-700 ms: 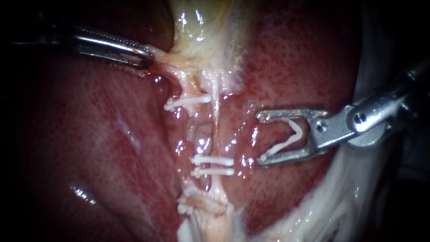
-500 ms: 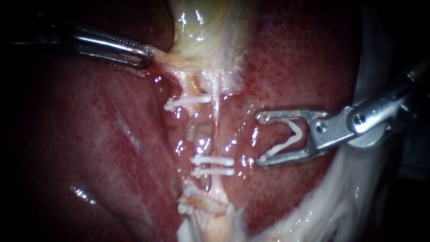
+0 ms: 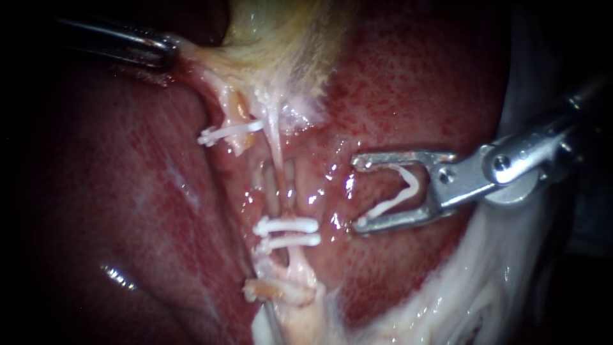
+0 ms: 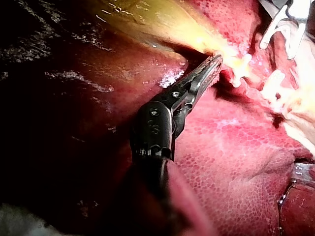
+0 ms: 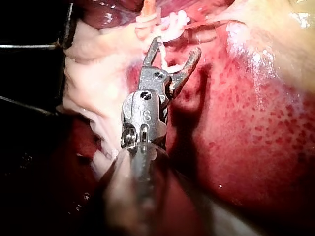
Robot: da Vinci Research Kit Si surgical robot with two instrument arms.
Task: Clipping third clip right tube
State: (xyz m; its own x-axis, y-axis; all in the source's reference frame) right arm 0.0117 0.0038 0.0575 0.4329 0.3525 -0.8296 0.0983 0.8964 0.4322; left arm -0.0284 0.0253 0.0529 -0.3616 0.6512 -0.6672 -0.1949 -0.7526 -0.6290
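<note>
Liver (image 3: 128,191) fills the field, gallbladder (image 3: 281,38) above. Your left instrument (image 3: 163,54): jaws clenched on the gallbladder edge. Your right instrument (image 3: 358,193): jaws spread wide, carrying open clip (image 3: 403,195), beside right tube (image 3: 278,163), not touching. Two clips (image 3: 287,225) sit across that tube.

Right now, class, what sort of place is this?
Likely a surgical practice bench: mottled red liver, white clips across a pale tube, slender metal left instrument gripping yellowish tissue, right instrument holding an unclosed white clip.

Surgical bench: liver (image 3: 408,76), tube (image 3: 278,153) with white clips (image 3: 287,225)
</note>
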